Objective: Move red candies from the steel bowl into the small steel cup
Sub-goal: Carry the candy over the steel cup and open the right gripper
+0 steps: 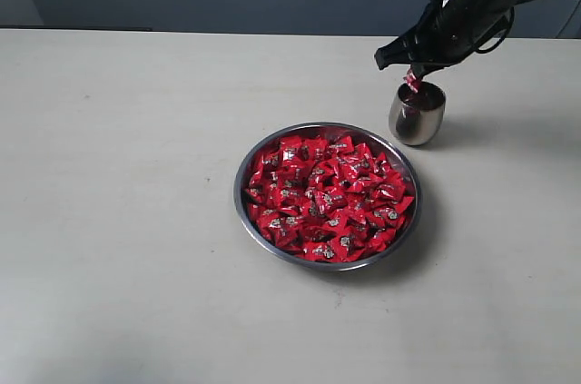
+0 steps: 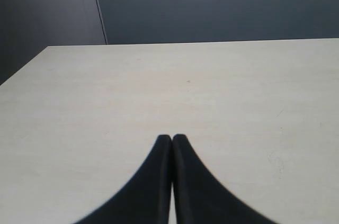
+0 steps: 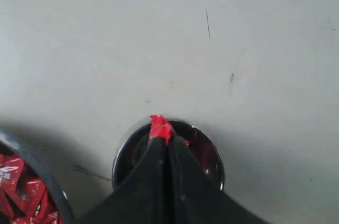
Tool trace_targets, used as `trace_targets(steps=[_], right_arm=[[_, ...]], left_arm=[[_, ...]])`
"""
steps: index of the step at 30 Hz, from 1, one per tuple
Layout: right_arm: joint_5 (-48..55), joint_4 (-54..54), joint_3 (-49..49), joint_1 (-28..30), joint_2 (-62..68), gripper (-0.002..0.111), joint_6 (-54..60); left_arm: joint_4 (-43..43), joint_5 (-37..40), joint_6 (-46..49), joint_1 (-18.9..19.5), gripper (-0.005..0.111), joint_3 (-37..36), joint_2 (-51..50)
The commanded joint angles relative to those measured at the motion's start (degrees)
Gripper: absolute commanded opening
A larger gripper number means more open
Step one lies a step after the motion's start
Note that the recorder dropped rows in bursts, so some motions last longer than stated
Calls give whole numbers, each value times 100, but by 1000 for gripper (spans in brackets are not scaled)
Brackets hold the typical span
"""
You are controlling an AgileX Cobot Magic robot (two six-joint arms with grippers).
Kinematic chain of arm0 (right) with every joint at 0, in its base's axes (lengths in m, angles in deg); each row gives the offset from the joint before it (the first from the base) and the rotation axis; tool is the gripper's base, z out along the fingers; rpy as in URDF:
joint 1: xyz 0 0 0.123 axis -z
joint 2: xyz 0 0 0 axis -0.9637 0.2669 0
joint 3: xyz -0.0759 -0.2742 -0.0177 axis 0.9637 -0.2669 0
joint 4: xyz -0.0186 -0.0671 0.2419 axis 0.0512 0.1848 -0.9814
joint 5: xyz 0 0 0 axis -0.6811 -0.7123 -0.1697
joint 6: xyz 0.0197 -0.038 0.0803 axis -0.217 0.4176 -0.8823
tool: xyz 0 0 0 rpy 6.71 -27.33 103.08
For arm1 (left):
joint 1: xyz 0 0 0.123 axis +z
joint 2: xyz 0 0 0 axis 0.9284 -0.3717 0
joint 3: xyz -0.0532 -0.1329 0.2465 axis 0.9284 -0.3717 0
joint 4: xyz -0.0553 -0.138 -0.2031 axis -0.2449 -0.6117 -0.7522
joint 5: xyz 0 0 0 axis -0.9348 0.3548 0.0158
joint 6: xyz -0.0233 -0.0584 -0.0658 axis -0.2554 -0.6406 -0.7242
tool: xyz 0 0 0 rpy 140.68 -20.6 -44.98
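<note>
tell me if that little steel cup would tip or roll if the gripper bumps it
Probably tips easily: the small steel cup has a rounded, egg-like body narrowing toward its base. Once over, it would likely roll, having no handle. Its polished wall looks slippery, so a nudge may slide it.

A pale cream desk [image 1: 136,221] fills most of the view, matte and evenly lit. Beyond the left fingers [image 2: 151,187] its far edge meets a dark grey-blue wall [image 2: 212,1] with one thin vertical seam [image 2: 98,7].

Cup [image 1: 418,116] behind-R of bowl [image 1: 239,186], near
</note>
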Motion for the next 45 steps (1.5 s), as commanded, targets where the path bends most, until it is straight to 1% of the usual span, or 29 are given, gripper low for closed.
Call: trace_targets(steps=[1, 5, 25, 26, 28, 30, 32, 33, 39, 42, 45], right_arm=[[76, 39, 50, 13, -15, 0, 39], [338, 72, 50, 13, -15, 1, 39], [431, 72, 50, 13, -15, 1, 52], [431, 72, 50, 13, -15, 2, 65], [419, 72, 50, 13, -15, 11, 65], [419, 72, 50, 13, -15, 25, 65], [410, 72, 50, 13, -15, 34, 65], [397, 72, 50, 13, -15, 37, 65], [514, -43, 50, 13, -41, 38, 65], [667, -595, 50, 13, -118, 38, 83], [958, -1247, 50, 13, -171, 38, 510]], left_arm=[[35, -10, -15, -55, 0, -22, 26], [35, -10, -15, -55, 0, -22, 26], [35, -10, -15, -55, 0, -22, 26], [35, -10, -15, -55, 0, -22, 26], [35, -10, -15, -55, 0, -22, 26], [35, -10, -15, -55, 0, -22, 26], [35, -10, -15, -55, 0, -22, 26], [35, -10, -15, -55, 0, -22, 26], [35, -10, -15, -55, 0, -22, 26], [35, -10, -15, -55, 0, -22, 26], [35, -10, -15, -55, 0, -22, 26]])
